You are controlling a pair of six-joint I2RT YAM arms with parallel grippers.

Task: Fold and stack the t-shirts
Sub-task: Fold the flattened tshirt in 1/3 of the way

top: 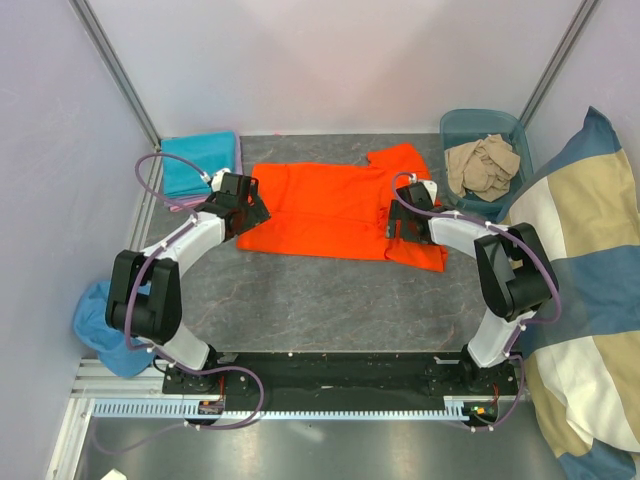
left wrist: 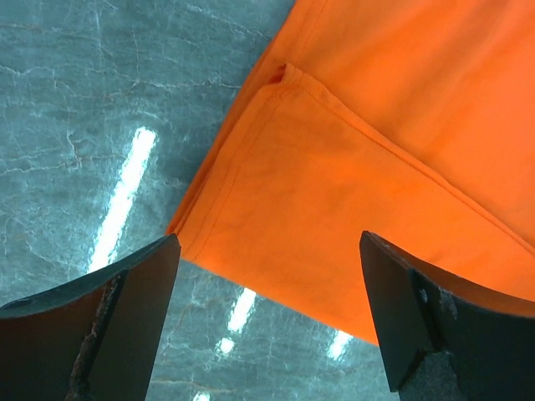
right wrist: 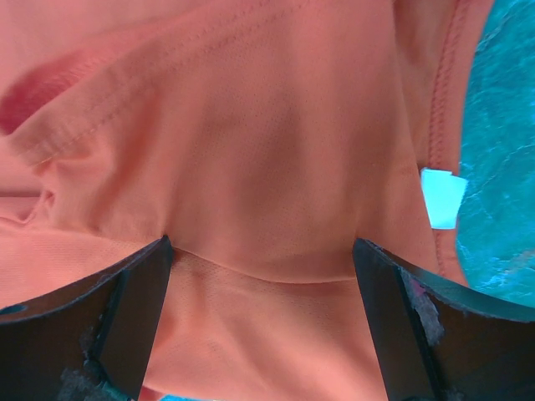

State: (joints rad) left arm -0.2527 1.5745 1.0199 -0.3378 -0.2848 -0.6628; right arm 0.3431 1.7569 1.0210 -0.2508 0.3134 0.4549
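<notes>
Left gripper jaws spread wide, holding nothing, over the left edge of the orange t-shirt. Right gripper equally wide, empty (low above the shirt's right, collar end). Shirt lies spread mid-table. White neck label: no writing readable.

- Dark grey marbled tabletop, glossy, with streaks of reflected light.
- Bright orange cloth t-shirt spread flat across its middle, partly folded.
- Folded teal cloth in the far left corner.
- Translucent teal plastic bin in the far right corner, holding beige cloth.
</notes>
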